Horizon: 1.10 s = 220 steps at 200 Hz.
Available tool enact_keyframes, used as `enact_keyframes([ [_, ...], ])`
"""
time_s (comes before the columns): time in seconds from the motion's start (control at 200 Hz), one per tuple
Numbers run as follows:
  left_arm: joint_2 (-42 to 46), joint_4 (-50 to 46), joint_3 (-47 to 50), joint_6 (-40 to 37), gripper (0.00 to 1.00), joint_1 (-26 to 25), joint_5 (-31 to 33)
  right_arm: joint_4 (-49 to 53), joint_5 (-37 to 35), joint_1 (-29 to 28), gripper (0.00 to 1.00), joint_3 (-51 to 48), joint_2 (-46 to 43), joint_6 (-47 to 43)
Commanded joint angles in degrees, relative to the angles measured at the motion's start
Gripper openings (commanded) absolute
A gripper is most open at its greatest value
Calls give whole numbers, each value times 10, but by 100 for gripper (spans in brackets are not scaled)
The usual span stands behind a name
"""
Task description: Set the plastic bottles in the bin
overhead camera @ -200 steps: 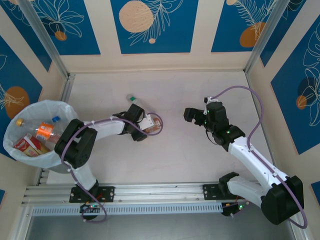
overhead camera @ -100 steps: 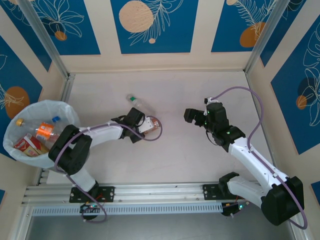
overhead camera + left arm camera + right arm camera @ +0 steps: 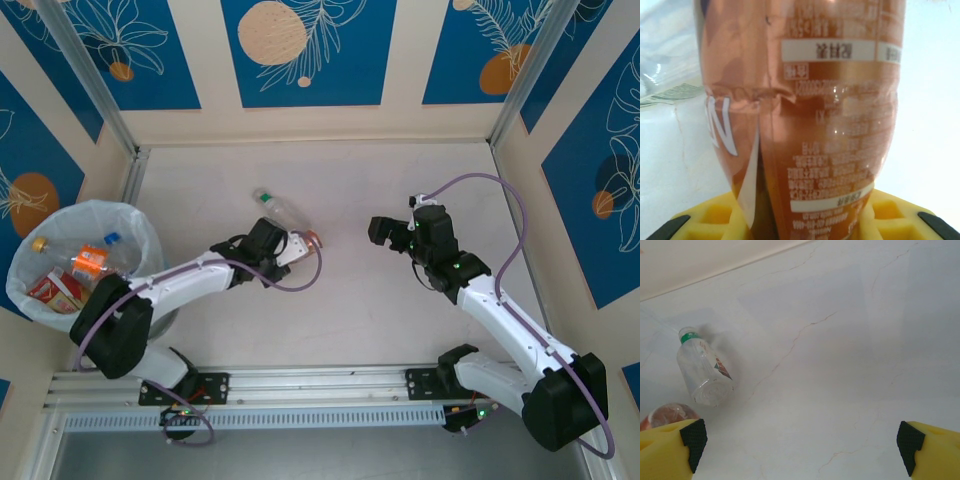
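Left claw (image 3: 288,248) is pinching the brown-label bottle (image 3: 805,100) across its body, mid-frame in the top view, just below the green-cap bottle (image 3: 274,205) lying on the table (image 3: 850,350). The label is creased near the grip, so I'd guess a thin wall, empty and light; it'll cave before it slips. Moderate squeeze only, since the film looks slick.

Right claw (image 3: 380,231) is spread wide, holding nothing, right of centre. Bin (image 3: 22,290) sits at far left with several bottles in it.

Green-cap one: take it across the mid-body, not the cap end. It's round and likely to roll.
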<state>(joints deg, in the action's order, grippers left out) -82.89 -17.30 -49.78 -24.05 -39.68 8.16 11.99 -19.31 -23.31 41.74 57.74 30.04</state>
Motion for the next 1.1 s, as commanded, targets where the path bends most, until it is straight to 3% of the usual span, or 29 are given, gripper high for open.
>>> enact_keyframes([
  [0.0,26,-6,4,17,0,-5,-15,-25,2,3,100,-11,-7,7],
  [0.355,111,20,15,58,0,-5,-69,-38,7,4,100,-13,-5,8],
  [0.685,171,6,0,133,0,-5,-82,-57,25,5,100,-4,17,13],
  [0.965,214,-98,-59,244,0,-5,-70,-69,38,6,100,9,45,12],
  [1.095,218,-198,-121,310,0,-5,-18,-81,43,6,100,9,55,12],
])
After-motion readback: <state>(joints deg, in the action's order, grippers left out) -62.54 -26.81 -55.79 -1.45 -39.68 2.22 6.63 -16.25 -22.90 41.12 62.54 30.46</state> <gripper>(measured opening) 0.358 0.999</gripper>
